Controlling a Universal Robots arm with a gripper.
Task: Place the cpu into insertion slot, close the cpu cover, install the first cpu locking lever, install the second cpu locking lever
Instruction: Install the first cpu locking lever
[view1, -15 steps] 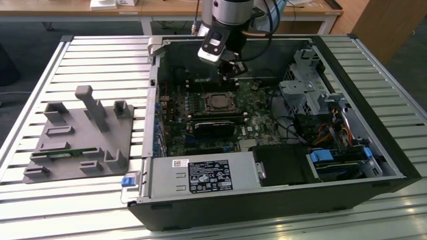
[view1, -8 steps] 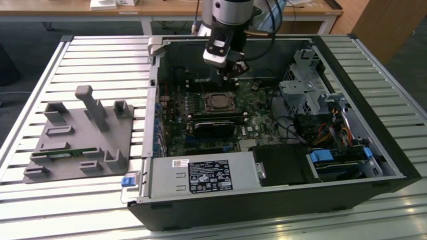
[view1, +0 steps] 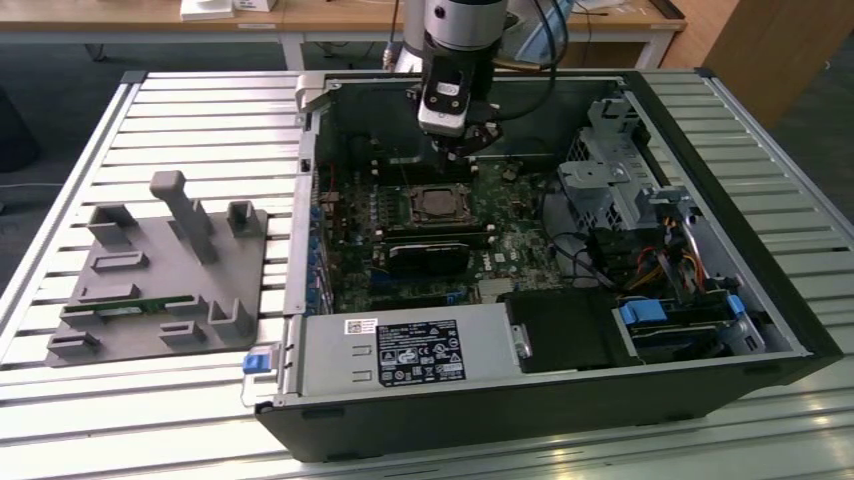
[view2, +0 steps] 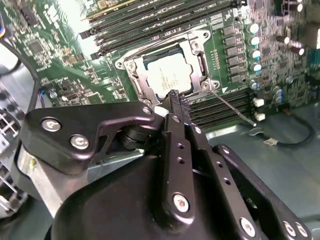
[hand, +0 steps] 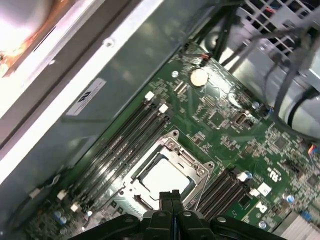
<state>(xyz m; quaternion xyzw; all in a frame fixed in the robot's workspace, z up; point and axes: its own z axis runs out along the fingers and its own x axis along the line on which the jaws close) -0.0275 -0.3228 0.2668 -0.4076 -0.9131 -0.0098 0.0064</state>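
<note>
The chip sits flat in the socket, with the cover frame lying down around it. A thin lever slants away from one corner of the frame, across the memory slots. My gripper has its jaws pressed together on nothing, its tips close to the frame's edge; I cannot tell if they touch. In the exterior view I see it at about one o'clock from the socket, inside the open computer case. A grey holder tray lies at nine o'clock from the case.

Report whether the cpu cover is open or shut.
Shut: in the second wrist view the cpu cover lies flat, framing the seated cpu.
</note>
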